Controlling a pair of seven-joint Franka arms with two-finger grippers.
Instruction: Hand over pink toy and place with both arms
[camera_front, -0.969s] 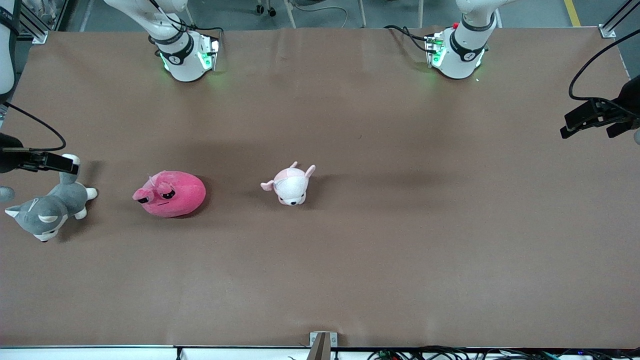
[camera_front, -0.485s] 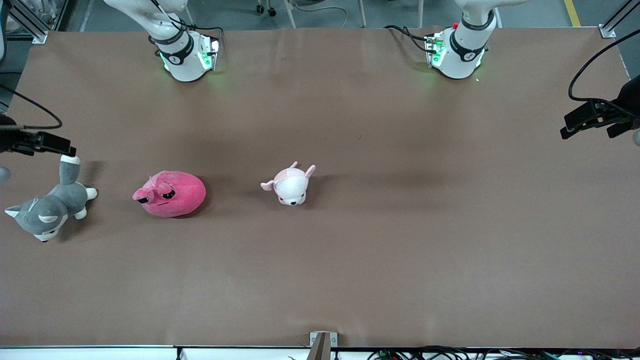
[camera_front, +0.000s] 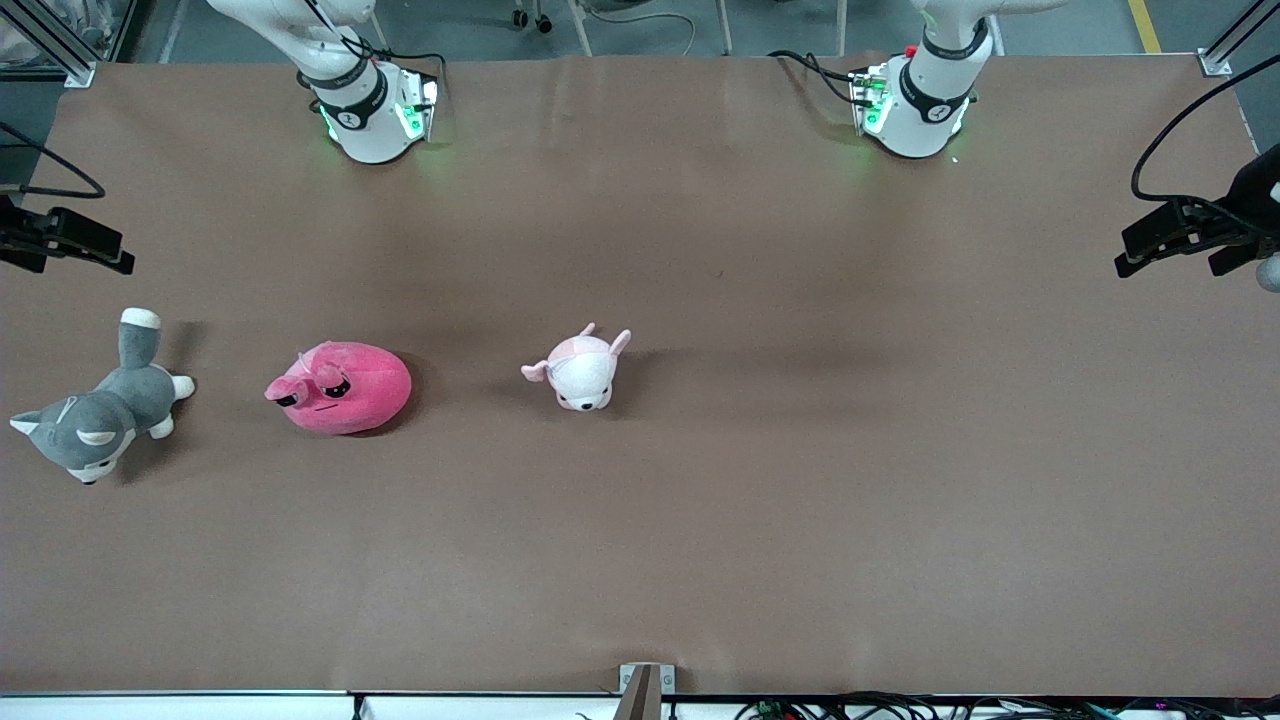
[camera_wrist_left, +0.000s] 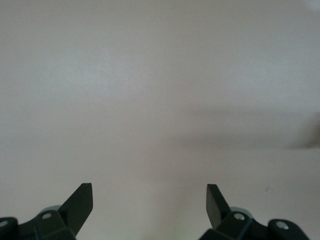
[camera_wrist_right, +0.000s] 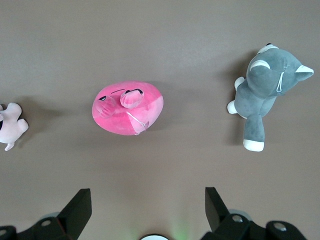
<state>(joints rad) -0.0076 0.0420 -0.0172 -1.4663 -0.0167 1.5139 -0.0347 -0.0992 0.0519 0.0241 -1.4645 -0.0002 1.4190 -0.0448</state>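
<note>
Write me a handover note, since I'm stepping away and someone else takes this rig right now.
Right gripper: open, empty, in the air at the right arm's end of the table, above the grey dog.
Left gripper: open, empty, waiting at the left arm's end over bare table.
Pink toy: lying on the table between the grey dog and the small pale pink plush, untouched.
Done: nothing yet.
Left: right arm picks up the pink toy, passes it to the left arm, which sets it down.
</note>
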